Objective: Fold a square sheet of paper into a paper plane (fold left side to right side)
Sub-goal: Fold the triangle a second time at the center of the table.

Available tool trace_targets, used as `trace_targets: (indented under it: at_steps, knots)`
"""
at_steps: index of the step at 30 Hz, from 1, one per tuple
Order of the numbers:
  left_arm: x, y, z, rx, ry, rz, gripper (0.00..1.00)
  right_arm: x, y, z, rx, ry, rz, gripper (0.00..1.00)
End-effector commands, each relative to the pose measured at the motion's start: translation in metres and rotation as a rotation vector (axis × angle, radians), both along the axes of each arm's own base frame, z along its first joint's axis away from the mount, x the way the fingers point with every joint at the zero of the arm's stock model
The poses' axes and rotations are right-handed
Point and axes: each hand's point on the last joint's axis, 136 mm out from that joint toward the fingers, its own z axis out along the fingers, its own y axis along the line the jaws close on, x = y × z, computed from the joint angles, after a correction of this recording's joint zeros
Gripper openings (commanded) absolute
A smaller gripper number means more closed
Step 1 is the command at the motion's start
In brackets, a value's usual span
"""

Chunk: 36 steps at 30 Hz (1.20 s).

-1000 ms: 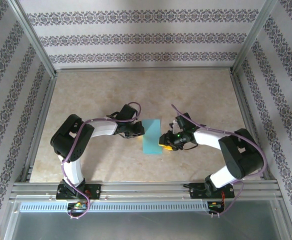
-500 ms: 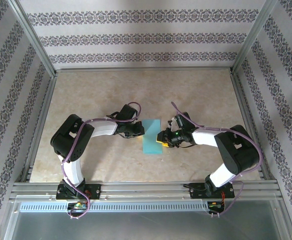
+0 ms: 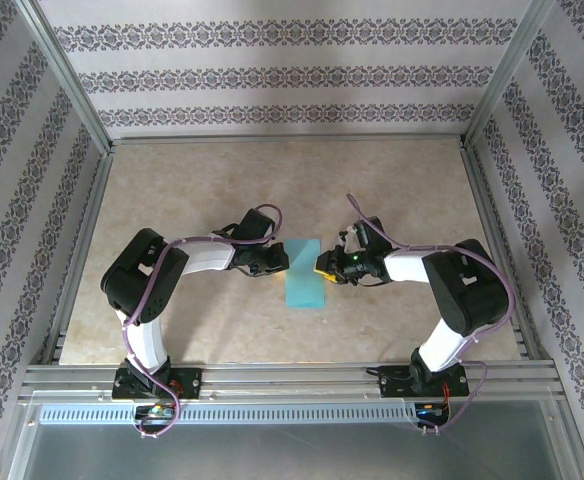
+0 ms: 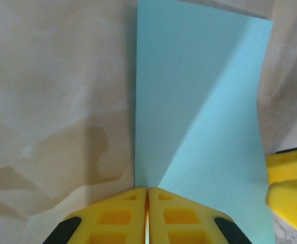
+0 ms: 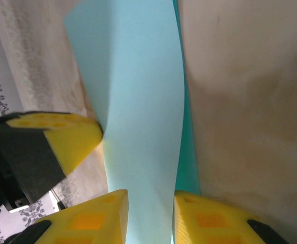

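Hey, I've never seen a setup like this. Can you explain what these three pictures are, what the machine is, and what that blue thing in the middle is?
These are two robot arms bolted at the near edge of a table. One picture looks down from above. The other two come from small cameras on each arm's wrist, so the yellow fingers at the bottom of each are that arm's own. The blue thing is a cyan sheet of paper, lying folded into a narrow rectangle between the arms. The left gripper is shut, with its tip at the paper's long edge. The right gripper has its fingers a little apart, with a lifted layer of the paper between them.
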Motion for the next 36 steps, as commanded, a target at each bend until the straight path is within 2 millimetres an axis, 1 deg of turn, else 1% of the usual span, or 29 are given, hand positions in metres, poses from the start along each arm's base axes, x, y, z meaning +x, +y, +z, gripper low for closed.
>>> trace_targets:
  at_steps: [1, 5, 9, 11, 13, 16, 20, 22, 24, 30, 33, 36]
  knots:
    - [-0.018, 0.005, -0.016, 0.043, 0.049, -0.012, 0.1, 0.016, 0.0, 0.004, 0.005, -0.051, -0.005, 0.28]
    - [-0.015, 0.002, -0.01, 0.025, 0.032, -0.012, 0.11, 0.02, 0.0, 0.003, 0.003, -0.053, -0.004, 0.23]
    - [-0.011, 0.001, 0.0, 0.02, -0.006, -0.022, 0.16, 0.019, -0.002, -0.001, -0.014, -0.046, -0.006, 0.14]
    - [-0.008, 0.002, 0.007, 0.022, -0.035, -0.022, 0.21, 0.018, -0.003, -0.004, -0.021, -0.04, -0.006, 0.08]
    - [-0.004, 0.002, 0.018, 0.023, -0.072, -0.023, 0.26, 0.018, -0.004, -0.004, -0.029, -0.041, -0.005, 0.05]
    - [0.0, 0.005, 0.035, 0.024, -0.134, -0.022, 0.3, 0.017, -0.006, -0.006, -0.061, -0.049, 0.005, 0.03]
    - [-0.002, 0.01, 0.059, 0.022, -0.22, -0.041, 0.31, 0.014, -0.008, -0.011, -0.096, -0.043, 0.026, 0.02]
    - [-0.009, 0.009, 0.068, 0.035, -0.266, -0.081, 0.32, 0.014, -0.009, -0.011, -0.096, -0.04, 0.023, 0.02]
    - [-0.021, 0.003, 0.079, 0.058, -0.328, -0.153, 0.33, 0.015, -0.009, -0.009, -0.094, -0.039, 0.012, 0.02]
    - [-0.07, -0.026, 0.097, 0.247, -0.563, -0.441, 0.46, 0.016, -0.009, 0.001, -0.082, 0.013, -0.037, 0.02]
    - [-0.092, -0.043, 0.098, 0.318, -0.647, -0.561, 0.51, 0.015, -0.01, 0.002, -0.074, 0.042, -0.059, 0.01]
    - [-0.107, -0.06, 0.091, 0.367, -0.68, -0.661, 0.54, 0.015, -0.01, 0.002, -0.071, 0.06, -0.072, 0.01]
